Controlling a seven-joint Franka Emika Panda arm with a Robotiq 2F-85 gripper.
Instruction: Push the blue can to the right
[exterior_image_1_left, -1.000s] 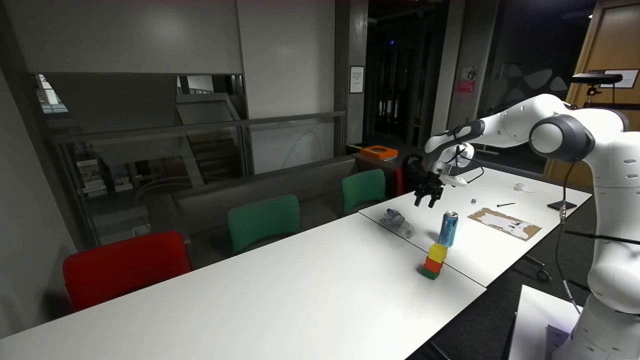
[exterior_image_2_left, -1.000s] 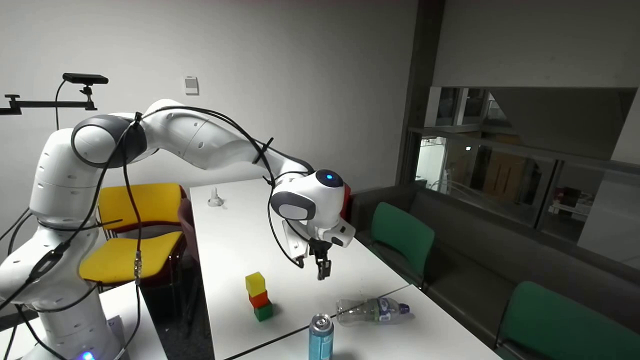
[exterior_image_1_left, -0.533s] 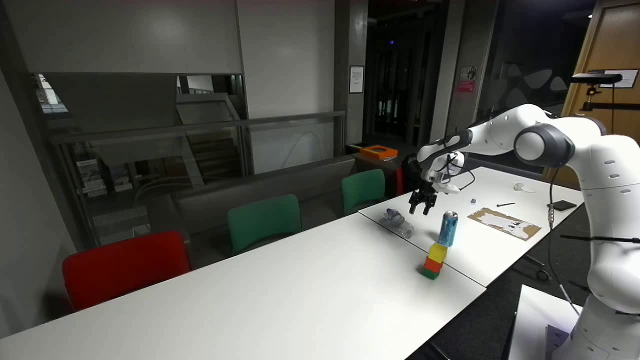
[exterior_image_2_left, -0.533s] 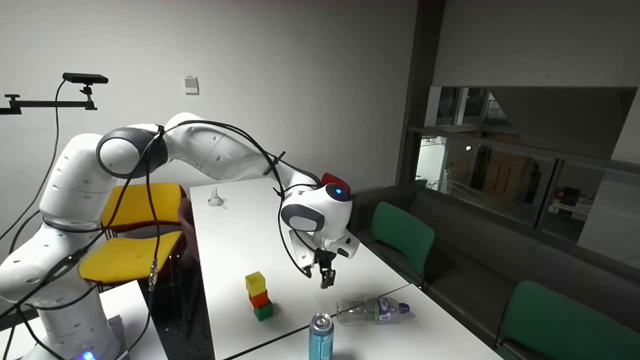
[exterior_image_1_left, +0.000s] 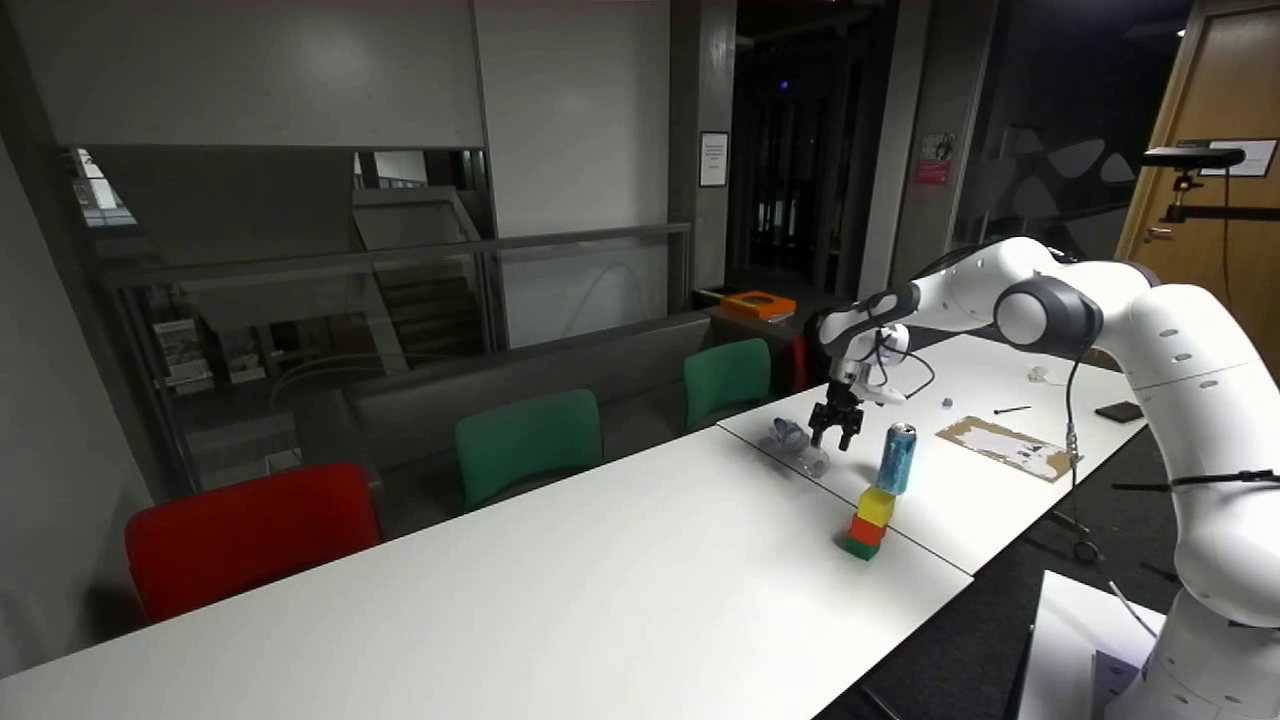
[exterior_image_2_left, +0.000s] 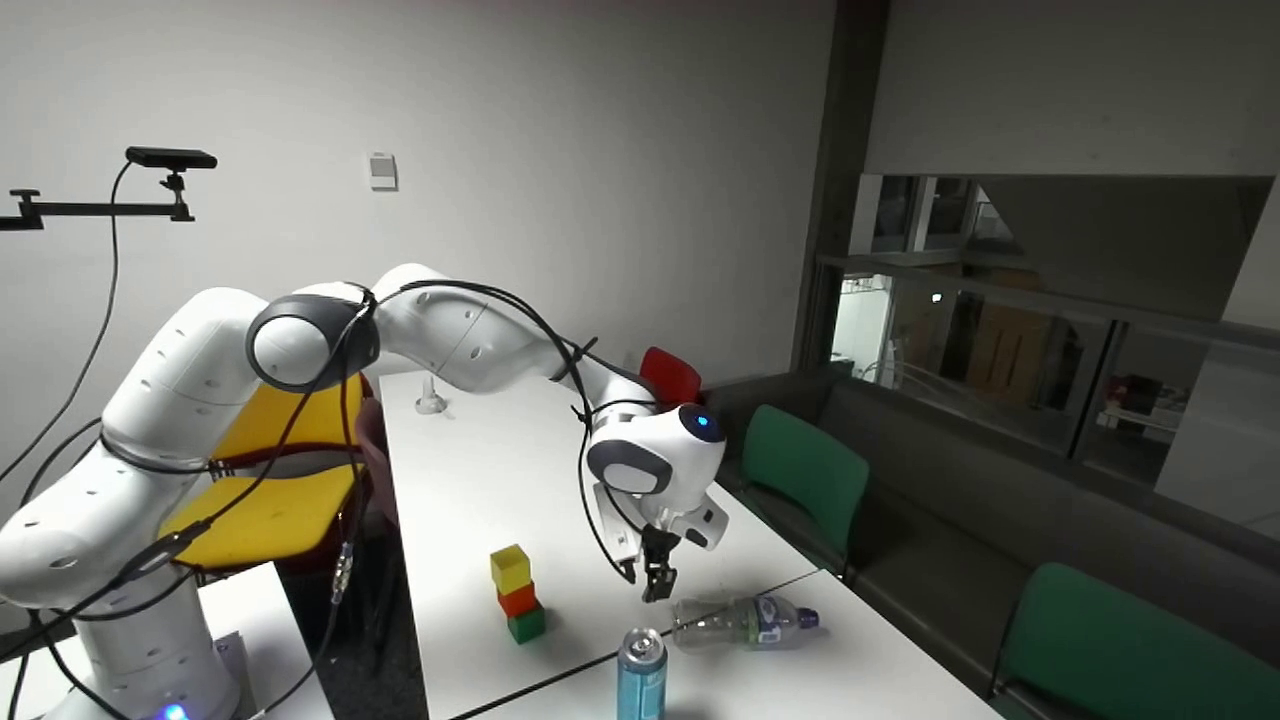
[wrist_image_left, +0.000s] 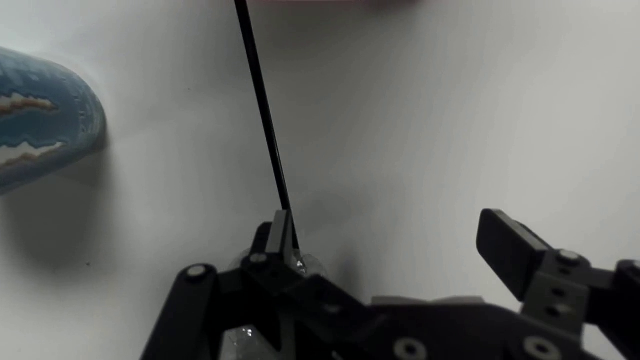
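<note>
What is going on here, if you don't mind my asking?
A robot arm hangs over the white tabletop; its job is to push the blue can to the right. The gripper is open and holds nothing. It is near the clear bottle lying on its side, though I can't tell whether they touch. The can stands upright, apart from the gripper. A stack of three blocks stands nearby.

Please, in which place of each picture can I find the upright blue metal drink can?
In an exterior view: the upright blue metal drink can is right of centre.
In an exterior view: the can is near the middle of the bottom edge, partly cut off.
In the wrist view: the can is upper left, cut by the left edge.
Shared landmark: the straight dark seam line.
</note>
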